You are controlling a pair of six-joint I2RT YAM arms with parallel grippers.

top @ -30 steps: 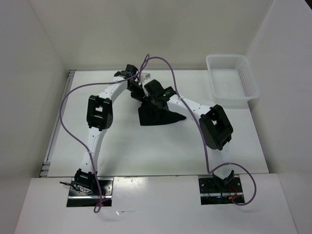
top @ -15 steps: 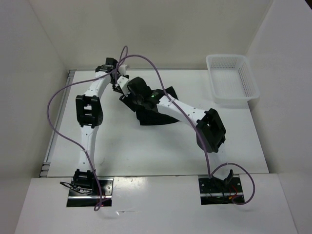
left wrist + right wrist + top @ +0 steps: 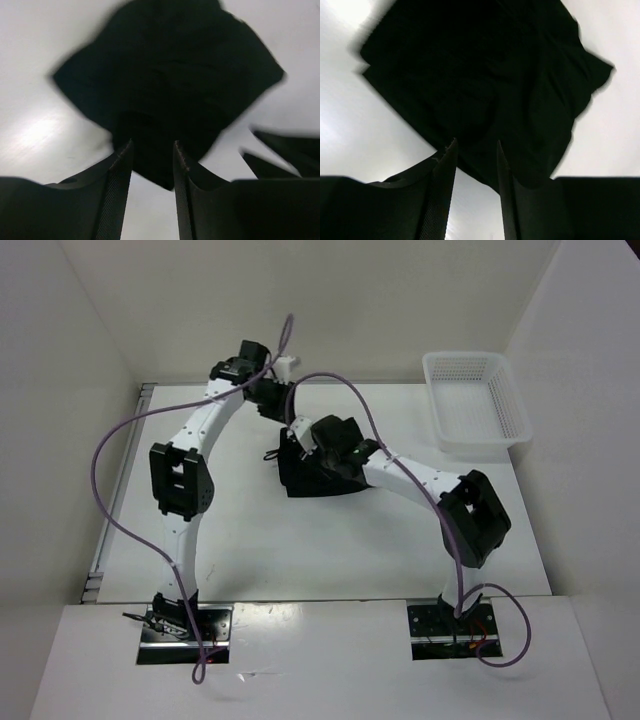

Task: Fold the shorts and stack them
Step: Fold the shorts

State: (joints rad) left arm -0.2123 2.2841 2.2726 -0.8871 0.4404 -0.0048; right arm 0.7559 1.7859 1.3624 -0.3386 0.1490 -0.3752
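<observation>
The black shorts [image 3: 318,483] lie in a rumpled, folded heap on the white table, a little behind its middle. My left gripper [image 3: 272,398] hovers behind the heap's far left corner. In the left wrist view the shorts [image 3: 170,75] lie beyond the left gripper [image 3: 152,145], which stands open with bare table between its fingers. My right gripper [image 3: 298,440] hangs over the heap's middle. It [image 3: 475,142] is open too, with the shorts [image 3: 480,75] below and ahead of it and no cloth between its fingers.
A white mesh basket [image 3: 478,400] stands at the back right corner of the table. White walls close in the table [image 3: 300,550] on the left, back and right. Purple cables loop above both arms.
Both grippers have opened and let go of the shorts. The left arm swung left, then back toward the heap; the right arm shifted over the heap. The shorts have stayed put.
</observation>
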